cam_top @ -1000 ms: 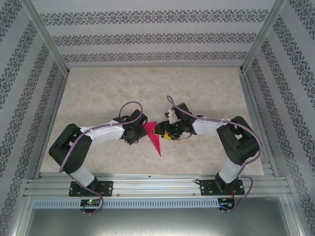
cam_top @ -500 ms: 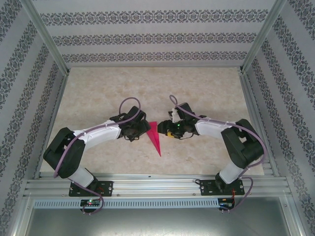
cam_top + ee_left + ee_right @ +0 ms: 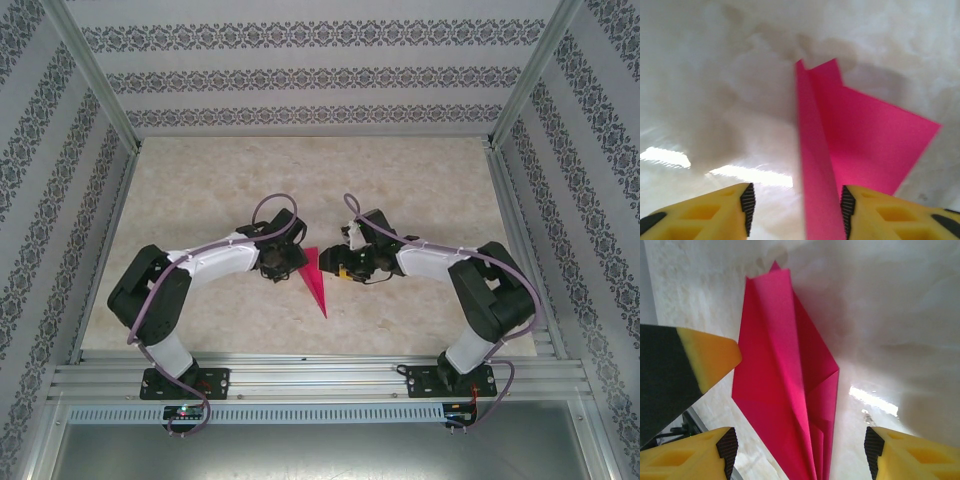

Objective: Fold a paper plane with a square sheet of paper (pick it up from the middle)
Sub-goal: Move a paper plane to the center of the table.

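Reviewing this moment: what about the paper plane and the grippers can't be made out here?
Top external: paper plane partly hidden under left gripper and right gripper; contact unreadable.
Left wrist: blurred; plane's near end cut by bottom edge.
Right wrist: plane's near end cut by bottom edge.

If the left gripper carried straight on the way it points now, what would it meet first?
Probably the paper plane: its raised fold stands between the left gripper's open jaws, though depth is unclear.
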`<move>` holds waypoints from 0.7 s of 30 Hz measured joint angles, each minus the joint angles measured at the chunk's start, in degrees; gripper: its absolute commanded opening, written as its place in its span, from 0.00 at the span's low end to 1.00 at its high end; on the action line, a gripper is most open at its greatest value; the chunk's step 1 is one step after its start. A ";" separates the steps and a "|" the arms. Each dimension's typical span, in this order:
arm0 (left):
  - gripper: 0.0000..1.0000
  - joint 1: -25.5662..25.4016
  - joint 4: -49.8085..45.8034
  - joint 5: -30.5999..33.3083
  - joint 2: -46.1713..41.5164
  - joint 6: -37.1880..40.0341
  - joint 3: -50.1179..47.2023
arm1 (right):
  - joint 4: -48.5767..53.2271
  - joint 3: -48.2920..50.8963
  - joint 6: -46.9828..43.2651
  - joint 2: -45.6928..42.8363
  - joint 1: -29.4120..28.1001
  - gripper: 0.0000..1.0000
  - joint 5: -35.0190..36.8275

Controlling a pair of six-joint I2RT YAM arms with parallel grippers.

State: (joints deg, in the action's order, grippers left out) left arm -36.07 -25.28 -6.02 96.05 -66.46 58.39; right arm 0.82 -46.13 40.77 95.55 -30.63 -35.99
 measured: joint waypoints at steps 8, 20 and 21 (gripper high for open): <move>0.41 0.96 -0.48 0.24 -1.66 0.00 -3.32 | 0.04 -2.47 -0.28 3.06 -1.11 0.69 -0.74; 0.41 0.96 -0.85 0.22 -1.66 0.00 -3.41 | 0.57 -4.83 -0.72 5.90 -2.91 0.69 -2.05; 0.41 0.96 -0.85 0.22 -1.66 0.00 -3.41 | 0.68 -4.87 -0.72 6.16 -2.91 0.69 -2.14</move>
State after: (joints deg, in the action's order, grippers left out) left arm -35.11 -26.13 -5.80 94.39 -66.46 54.98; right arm 1.50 -51.00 40.05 101.71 -33.54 -38.13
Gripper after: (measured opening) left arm 0.408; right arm 0.688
